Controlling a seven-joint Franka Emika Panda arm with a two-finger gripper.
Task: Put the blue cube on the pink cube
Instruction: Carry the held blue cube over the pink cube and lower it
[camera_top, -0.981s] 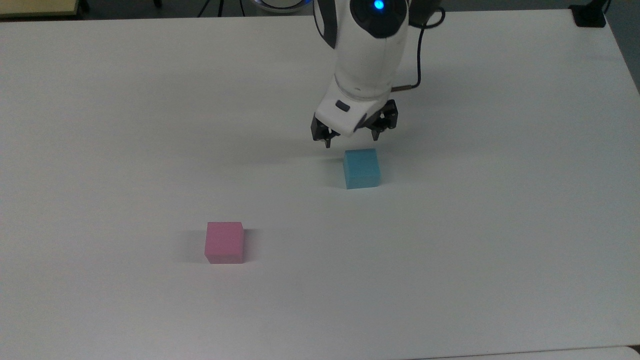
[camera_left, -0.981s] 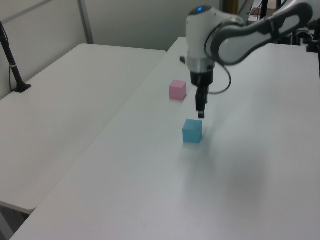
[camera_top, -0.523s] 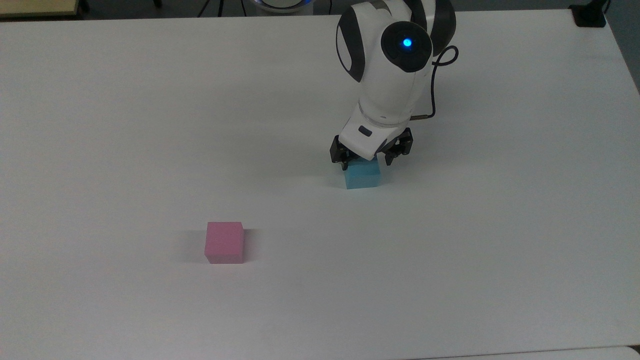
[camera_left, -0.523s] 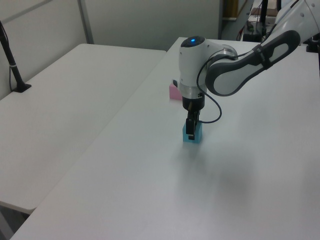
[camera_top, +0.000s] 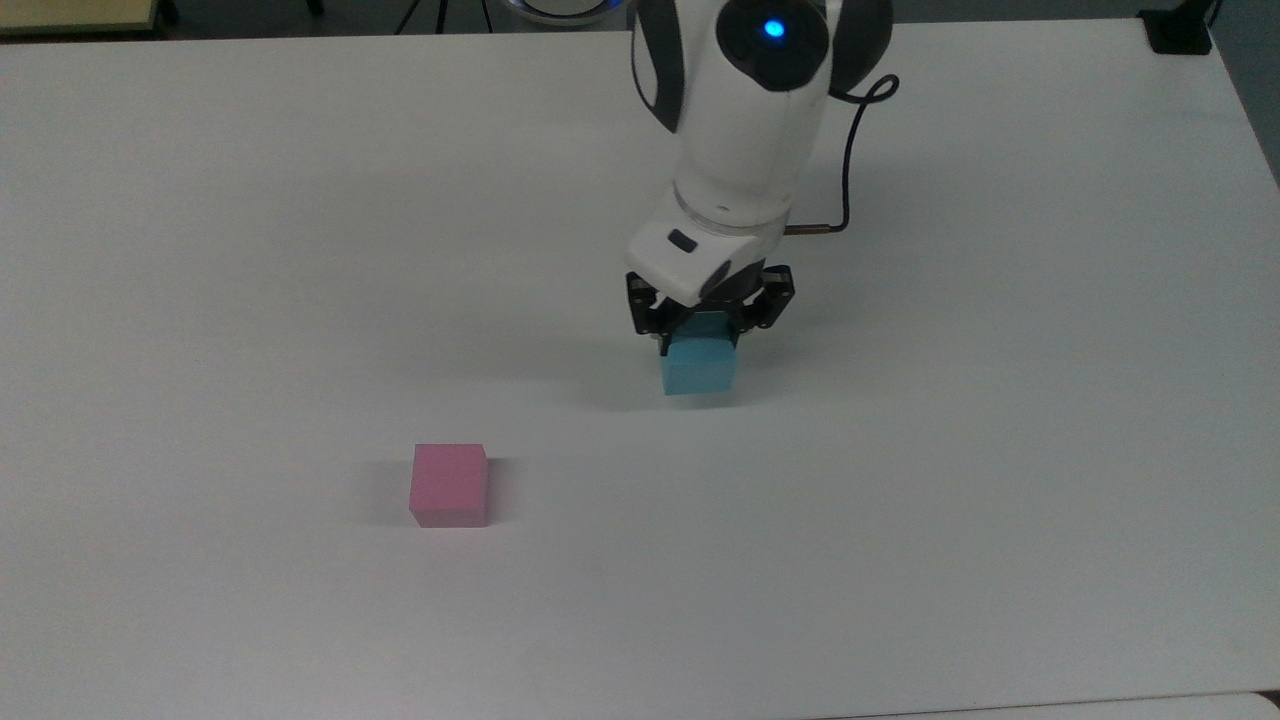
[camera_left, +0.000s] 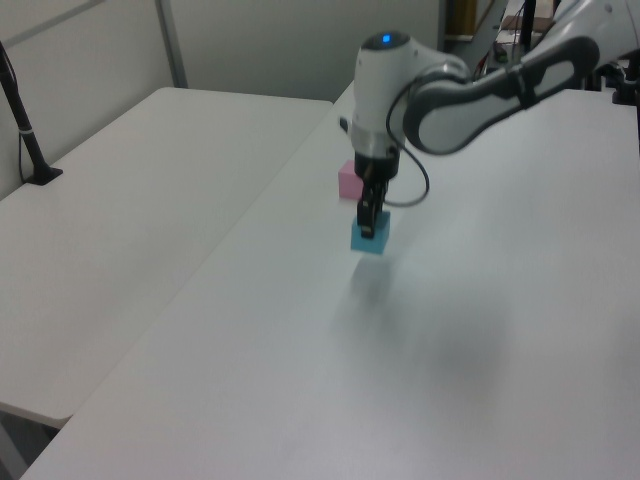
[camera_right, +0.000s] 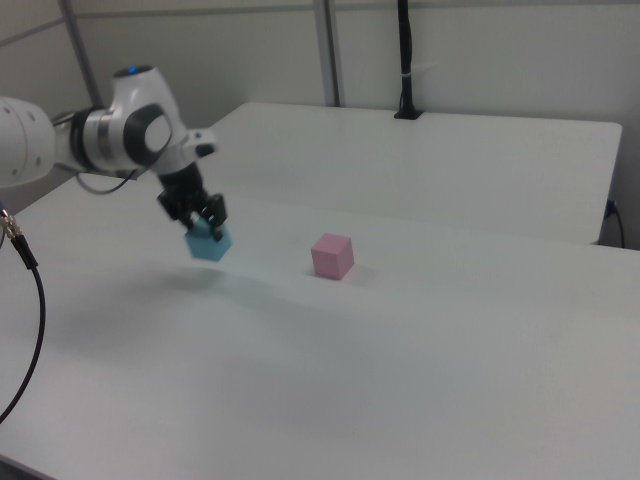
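while the tool pinches the blue cube, seemingly lifted, the pink cube sits apart.

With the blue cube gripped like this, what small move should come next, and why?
Probably carry it sideways toward the pink cube, raising it higher. The gripper is shut on the blue cube, which hangs clear of the table with its shadow below in the right view. The pink cube sits apart, toward the top view's lower left, with nothing on it.
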